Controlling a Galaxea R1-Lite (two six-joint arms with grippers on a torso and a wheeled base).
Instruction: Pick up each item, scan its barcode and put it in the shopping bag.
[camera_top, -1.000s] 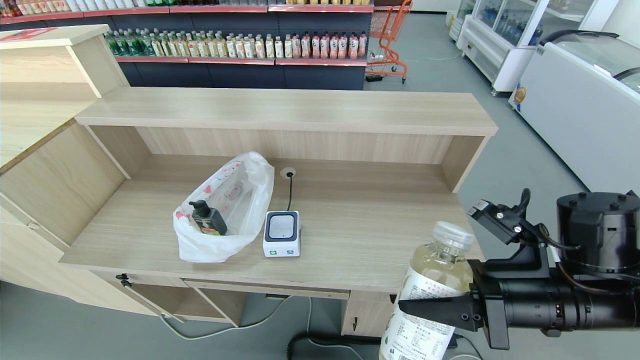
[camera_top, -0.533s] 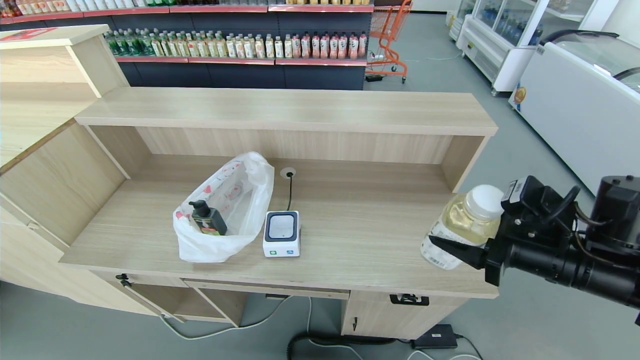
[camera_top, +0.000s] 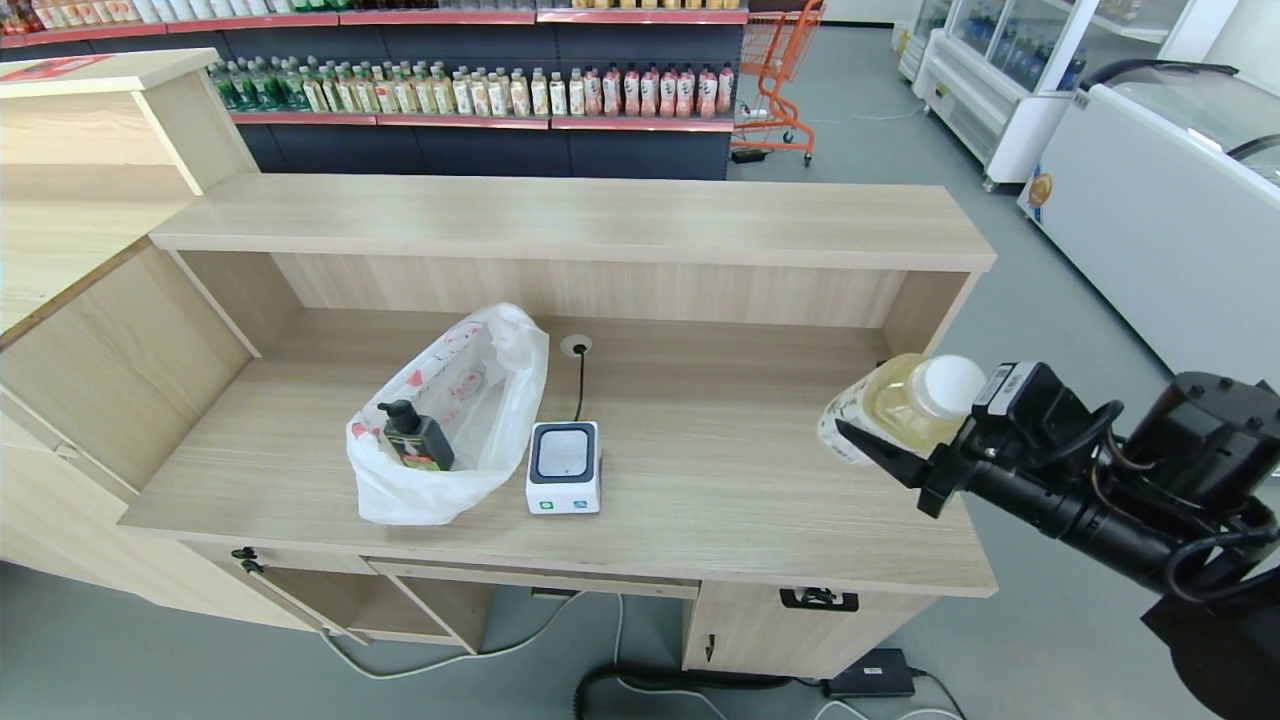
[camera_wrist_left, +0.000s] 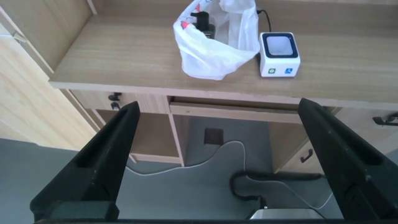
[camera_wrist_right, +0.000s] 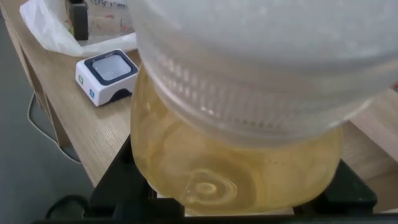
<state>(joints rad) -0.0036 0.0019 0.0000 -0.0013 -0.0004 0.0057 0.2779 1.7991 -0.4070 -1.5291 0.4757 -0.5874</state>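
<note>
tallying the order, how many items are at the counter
2: a dark pump bottle stands in the shopping bag, left of the scanner; a yellowish drink bottle is held in the right claw at the counter's right end. The bag's folds may hide more.

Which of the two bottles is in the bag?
The dark pump bottle, standing inside the shopping bag. The pale yellow bottle with the white cap is held in the right gripper.
</note>
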